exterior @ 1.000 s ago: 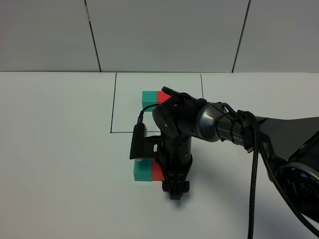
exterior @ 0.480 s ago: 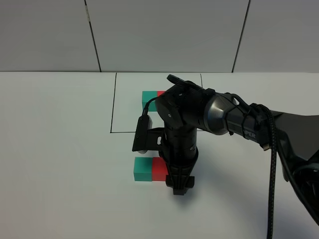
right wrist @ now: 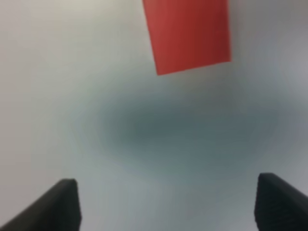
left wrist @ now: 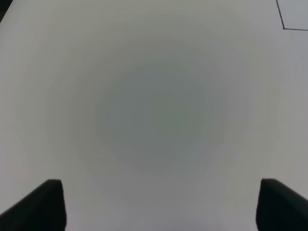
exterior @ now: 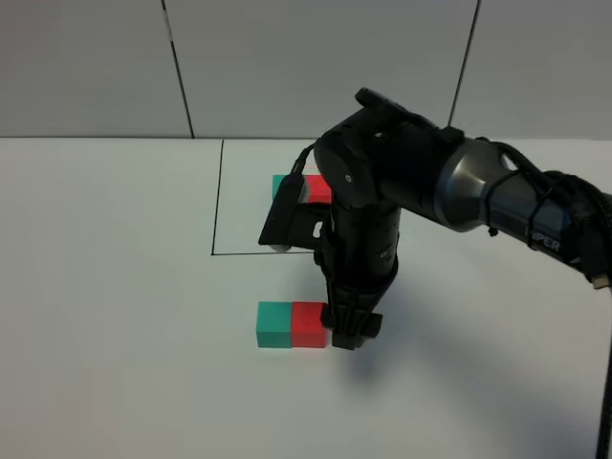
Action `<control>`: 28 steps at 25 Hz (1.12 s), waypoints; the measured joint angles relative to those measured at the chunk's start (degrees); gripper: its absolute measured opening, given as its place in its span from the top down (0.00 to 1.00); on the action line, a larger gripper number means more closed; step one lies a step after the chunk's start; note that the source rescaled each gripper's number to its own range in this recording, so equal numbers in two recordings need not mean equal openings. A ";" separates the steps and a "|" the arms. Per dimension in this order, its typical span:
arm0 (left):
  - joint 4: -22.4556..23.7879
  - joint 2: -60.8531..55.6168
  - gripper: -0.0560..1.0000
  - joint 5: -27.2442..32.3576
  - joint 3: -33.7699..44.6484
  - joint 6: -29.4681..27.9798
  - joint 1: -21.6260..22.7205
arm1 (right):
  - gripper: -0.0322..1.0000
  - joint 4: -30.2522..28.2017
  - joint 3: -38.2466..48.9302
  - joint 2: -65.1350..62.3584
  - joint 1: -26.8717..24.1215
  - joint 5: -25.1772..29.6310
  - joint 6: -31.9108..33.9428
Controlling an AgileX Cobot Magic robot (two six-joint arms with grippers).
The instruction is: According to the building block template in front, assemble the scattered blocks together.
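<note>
The scattered blocks, a teal-green cube [exterior: 273, 324] and a red cube [exterior: 309, 324], lie side by side and touching on the white table, in front of the drawn frame. The template's teal cube [exterior: 282, 184] and red cube [exterior: 320, 190] sit inside the black rectangle [exterior: 216, 210], partly hidden by the right arm. My right gripper [exterior: 346, 337] points down just right of the red cube, open and empty. In the right wrist view the red cube [right wrist: 189, 33] lies ahead of the open right gripper [right wrist: 166, 197]. My left gripper [left wrist: 159, 197] is open over bare table.
The white table [exterior: 115, 287] runs back to a grey panelled wall [exterior: 316, 67]. The right arm's black body [exterior: 363, 210] stands over the frame's front edge. A corner of the black line [left wrist: 284, 24] shows in the left wrist view.
The right arm has risen and shifted to the right, away from the cube pair. The red cube it partly covered now shows in full beside the teal one.
</note>
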 joint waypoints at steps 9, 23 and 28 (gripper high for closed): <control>0.00 0.00 0.08 0.00 0.00 0.00 0.00 | 0.04 0.21 0.00 -8.50 -3.75 0.11 10.20; 0.00 0.00 0.08 0.00 0.00 0.00 0.00 | 0.07 6.78 1.26 -17.25 -32.83 0.16 14.64; 0.00 0.00 0.08 0.00 0.00 0.00 0.00 | 0.08 9.44 8.87 -25.30 -41.24 0.10 17.21</control>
